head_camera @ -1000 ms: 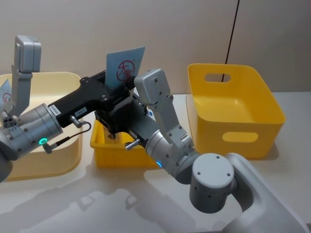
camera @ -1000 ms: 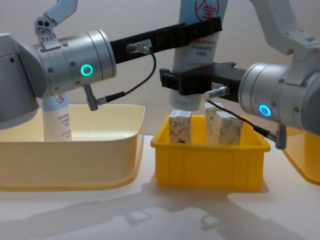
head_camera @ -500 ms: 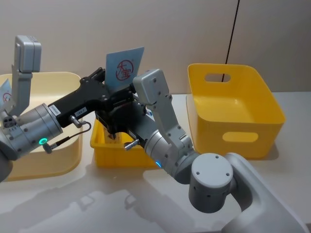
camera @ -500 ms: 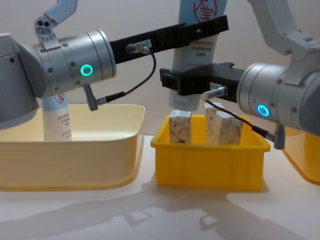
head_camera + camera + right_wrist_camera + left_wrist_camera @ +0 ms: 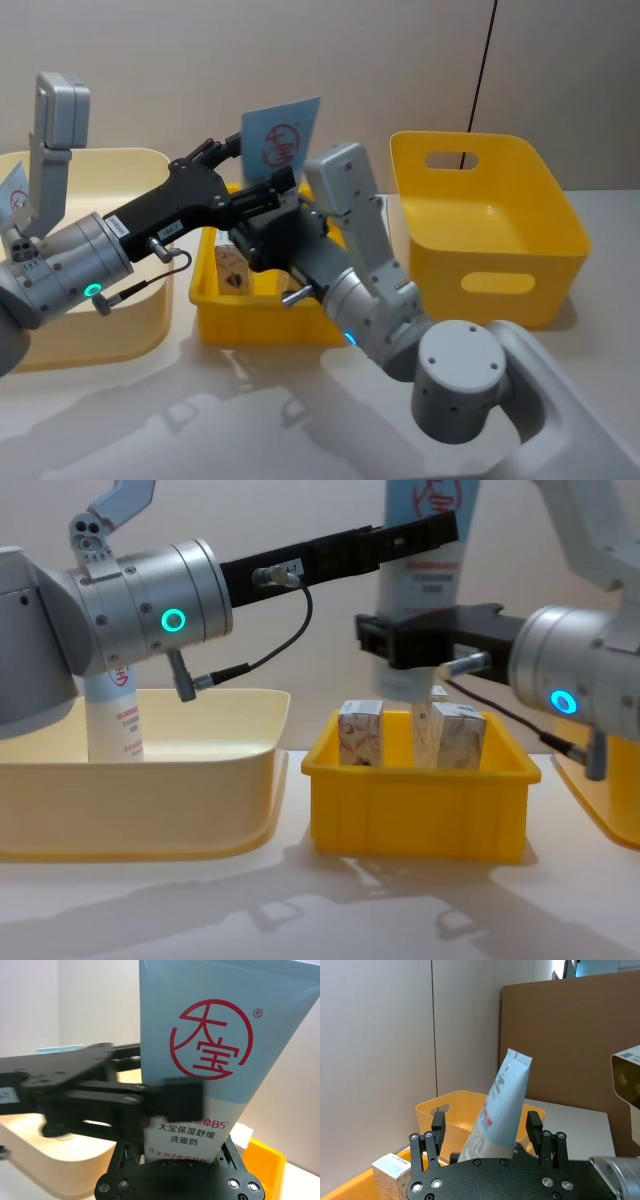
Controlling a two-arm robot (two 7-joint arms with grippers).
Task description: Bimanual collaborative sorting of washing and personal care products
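A light-blue squeeze tube (image 5: 282,140) with a red circular logo stands upright above the small yellow bin (image 5: 262,318). My right gripper (image 5: 272,195) is shut on its lower part (image 5: 186,1135). My left gripper (image 5: 486,1127) is open; its fingers (image 5: 438,1127) flank the tube (image 5: 500,1105) with gaps on both sides. From the chest, a left finger (image 5: 405,535) crosses the tube (image 5: 430,580) above my right gripper (image 5: 425,645). White marbled cartons (image 5: 360,735) (image 5: 460,737) stand in the small bin. Another tube (image 5: 112,712) stands in the cream bin (image 5: 200,780).
A large yellow bin with handle cut-outs (image 5: 490,225) stands at the right, with nothing visible inside. The cream bin (image 5: 110,180) fills the left side. Bare table lies in front of the bins (image 5: 330,910).
The right gripper has carried the tube to the right, over the small bin. The left gripper's fingers have come off the tube, and a carton now shows beneath.
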